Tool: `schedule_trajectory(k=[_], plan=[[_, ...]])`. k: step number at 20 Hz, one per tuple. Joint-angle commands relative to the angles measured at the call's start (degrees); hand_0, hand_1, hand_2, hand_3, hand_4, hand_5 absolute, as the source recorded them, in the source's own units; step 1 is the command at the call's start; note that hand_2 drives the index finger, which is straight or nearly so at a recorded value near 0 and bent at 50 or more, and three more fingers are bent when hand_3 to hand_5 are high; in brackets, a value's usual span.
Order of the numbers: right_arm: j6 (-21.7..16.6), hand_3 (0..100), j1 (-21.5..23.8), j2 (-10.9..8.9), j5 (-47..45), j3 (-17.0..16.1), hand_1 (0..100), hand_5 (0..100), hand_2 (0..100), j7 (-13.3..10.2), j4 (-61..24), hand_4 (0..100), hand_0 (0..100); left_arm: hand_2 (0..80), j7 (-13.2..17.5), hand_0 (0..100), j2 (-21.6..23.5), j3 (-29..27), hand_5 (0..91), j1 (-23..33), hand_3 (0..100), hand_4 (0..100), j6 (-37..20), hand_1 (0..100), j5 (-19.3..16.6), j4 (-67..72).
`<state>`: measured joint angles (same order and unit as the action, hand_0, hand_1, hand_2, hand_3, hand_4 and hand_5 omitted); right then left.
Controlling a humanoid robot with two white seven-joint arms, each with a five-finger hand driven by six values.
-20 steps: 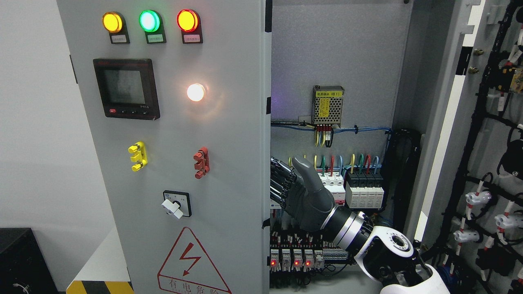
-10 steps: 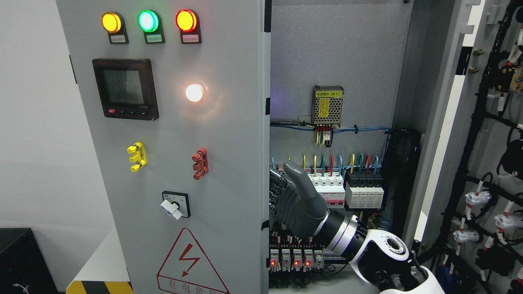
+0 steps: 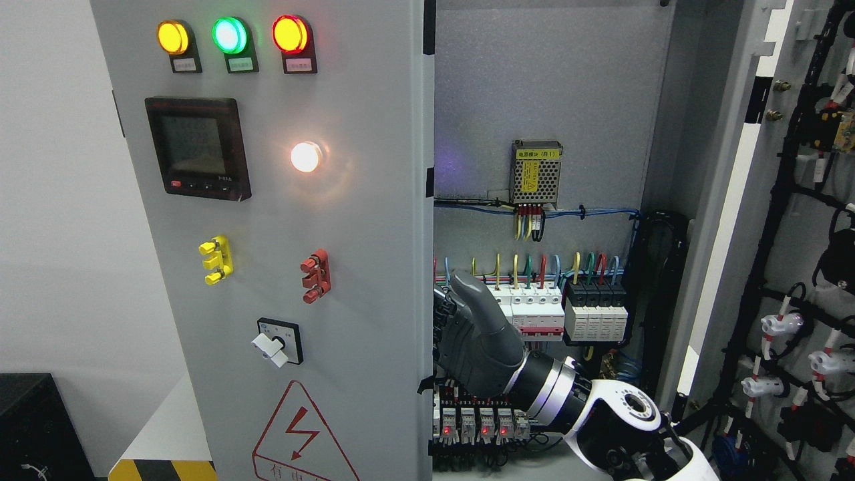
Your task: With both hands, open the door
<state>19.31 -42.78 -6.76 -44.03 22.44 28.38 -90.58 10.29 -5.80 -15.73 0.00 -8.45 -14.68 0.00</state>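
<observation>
The grey left cabinet door [image 3: 361, 267] carries three lamps, a meter, a white lamp and a rotary switch. It stands partly swung out, its free edge near the picture's middle. My right hand [image 3: 461, 327] comes in from the lower right and lies against the inner side of that edge at breaker height. The thumb points up, and the fingers [image 3: 442, 314] are stretched out and partly hidden behind the door edge, grasping nothing. The right door [image 3: 801, 234] stands wide open at the far right, its wiring side showing. My left arm is out of view.
Inside the cabinet [image 3: 534, 80] are a power supply [image 3: 536, 174], a row of breakers [image 3: 534, 307] with coloured wires, and relays with red lights [image 3: 474, 427] just below my wrist. A black box [image 3: 27, 427] and a yellow-black striped edge [image 3: 160, 469] sit at the lower left.
The left door has swung further to the left, widening the gap. My right hand has moved left and slightly down with the door's edge.
</observation>
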Motion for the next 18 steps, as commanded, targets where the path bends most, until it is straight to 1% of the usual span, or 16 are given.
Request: schedule_trajectory(k=[1, 2, 3, 5, 7, 10, 12, 14, 18], plan=[[-0.06, 0, 0.07, -0.36, -0.35, 2.43, 14, 0, 0, 0.70, -2.58, 0, 7, 0.0, 0.00, 12, 0.00, 0.00, 0.0, 0.53, 0, 0, 0.10, 56, 0.09, -1.23], [-0.06, 0, 0.07, -0.45, -0.87, 2.70, 14, 0, 0, 2.01, -3.02, 0, 7, 0.0, 0.00, 12, 0.00, 0.00, 0.0, 0.53, 0, 0, 0.01, 56, 0.09, -1.23], [-0.06, 0, 0.07, -0.71, -2.18, 2.96, 14, 0, 0, 2.55, -3.46, 0, 7, 0.0, 0.00, 12, 0.00, 0.00, 0.0, 0.53, 0, 0, 0.01, 56, 0.09, -1.23], [0.03, 0, 0.07, -0.88, -3.77, 2.96, 14, 0, 0, 2.55, -3.82, 0, 7, 0.0, 0.00, 12, 0.00, 0.00, 0.0, 0.53, 0, 0, 0.10, 56, 0.01, -1.23], [0.03, 0, 0.33, -1.32, -3.87, 3.05, 14, 0, 0, 2.81, -3.90, 0, 7, 0.0, 0.00, 12, 0.00, 0.00, 0.0, 0.53, 0, 0, 0.10, 56, 0.01, -1.23], [0.12, 0, 0.68, -1.41, -3.87, 3.57, 14, 0, 0, 2.99, -4.43, 0, 7, 0.0, 0.00, 12, 0.00, 0.00, 0.0, 0.53, 0, 0, 0.01, 56, 0.01, -1.23], [1.34, 0, 1.03, -1.41, -3.87, 4.28, 14, 0, 0, 3.87, -5.31, 0, 7, 0.0, 0.00, 12, 0.00, 0.00, 0.0, 0.53, 0, 0, 0.01, 56, 0.01, -1.23], [2.49, 0, 1.30, -1.33, -3.87, 4.37, 14, 0, 0, 4.13, -5.84, 0, 7, 0.0, 0.00, 12, 0.00, 0.00, 0.0, 0.53, 0, 0, 0.01, 56, 0.09, -1.23], [2.49, 0, 1.65, -1.41, -3.87, 6.91, 14, 0, 0, 4.22, -6.71, 0, 7, 0.0, 0.00, 12, 0.00, 0.00, 0.0, 0.53, 0, 0, 0.01, 56, 0.01, -1.23]])
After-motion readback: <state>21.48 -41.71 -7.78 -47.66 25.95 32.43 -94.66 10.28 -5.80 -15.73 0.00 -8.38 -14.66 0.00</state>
